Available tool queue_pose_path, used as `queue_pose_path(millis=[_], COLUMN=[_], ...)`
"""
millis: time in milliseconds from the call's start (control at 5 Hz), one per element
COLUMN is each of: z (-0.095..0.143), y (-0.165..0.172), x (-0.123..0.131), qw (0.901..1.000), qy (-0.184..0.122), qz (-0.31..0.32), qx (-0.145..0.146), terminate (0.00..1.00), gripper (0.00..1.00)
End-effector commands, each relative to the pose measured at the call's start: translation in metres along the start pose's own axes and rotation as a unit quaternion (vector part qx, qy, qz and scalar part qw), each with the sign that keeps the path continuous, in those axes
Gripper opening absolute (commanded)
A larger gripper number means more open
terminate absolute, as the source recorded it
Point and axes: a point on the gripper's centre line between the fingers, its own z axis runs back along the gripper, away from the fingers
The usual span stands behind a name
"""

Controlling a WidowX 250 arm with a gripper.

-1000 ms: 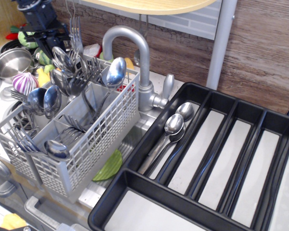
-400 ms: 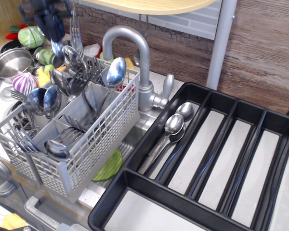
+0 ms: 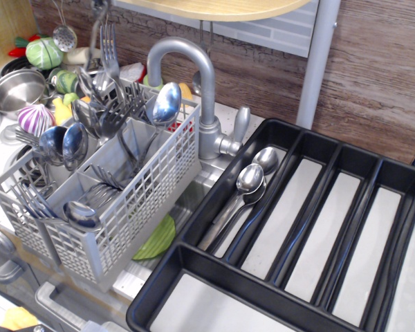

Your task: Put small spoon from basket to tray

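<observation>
the tray [image 3: 214,207] sits low and far right of where the pincer has gone out of view, its grip unknowable. the basket [image 3: 142,187] lies between. carry the small spoon [image 3: 64,36], dangling top left, high over the faucet [image 3: 194,69].

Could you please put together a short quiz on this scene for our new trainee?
1. True or false: the small spoon hangs in the air, clear of the grey cutlery basket.
2. Where do the spoons in the black cutlery tray lie? A) the leftmost long slot B) the crosswise slot C) the rightmost long slot
3. Fill in: the tall grey fixture standing between the basket and the tray is a ____.

Key: 1 true; 2 A; 3 faucet.
</observation>
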Motion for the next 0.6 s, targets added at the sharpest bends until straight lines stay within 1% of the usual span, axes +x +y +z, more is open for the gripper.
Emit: queue_pose_path(millis=[0, 200, 400], z=[0.083, 0.088, 0.079], y=[-0.021, -0.04, -0.068], x=[-0.024, -0.034, -0.042], qw=[0.9982, 0.9929, 0.9793], qy=[-0.017, 0.007, 0.045], qz=[0.046, 0.117, 0.181], qx=[0.036, -0.02, -0.079], terminate=[0.0, 0.0, 0.0], gripper=[0.0, 0.0, 0.0])
